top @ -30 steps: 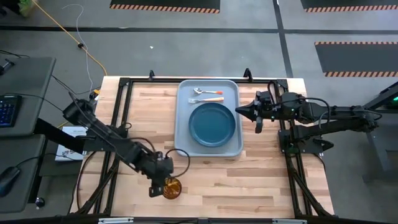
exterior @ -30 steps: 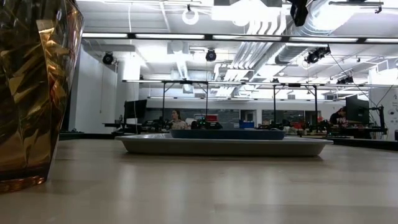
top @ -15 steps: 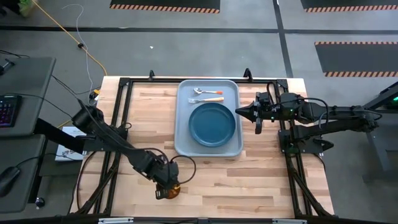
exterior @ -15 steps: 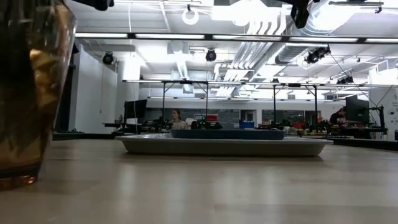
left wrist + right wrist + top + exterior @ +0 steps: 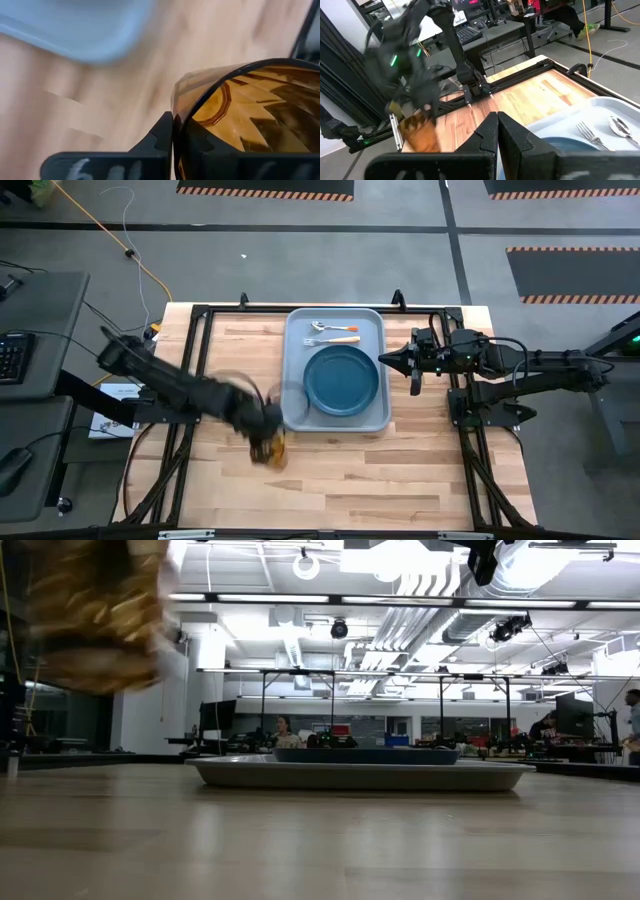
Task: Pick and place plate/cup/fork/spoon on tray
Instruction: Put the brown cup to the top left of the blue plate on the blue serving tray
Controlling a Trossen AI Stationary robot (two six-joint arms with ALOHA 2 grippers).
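The left claw [image 5: 268,448] grips the cup [image 5: 275,448] clear of the worktop [image 5: 420,470], just off the tray [image 5: 335,418]'s near left corner, so the tray lies rightward, while the closed right claw [image 5: 384,358] waits opposite.

one tray [image 5: 294,360], one plate [image 5: 341,379], one cup [image 5: 275,448], one fork [image 5: 333,339], one spoon [image 5: 330,327], two arms, each with one gripper: left [image 5: 264,442], right [image 5: 384,359].
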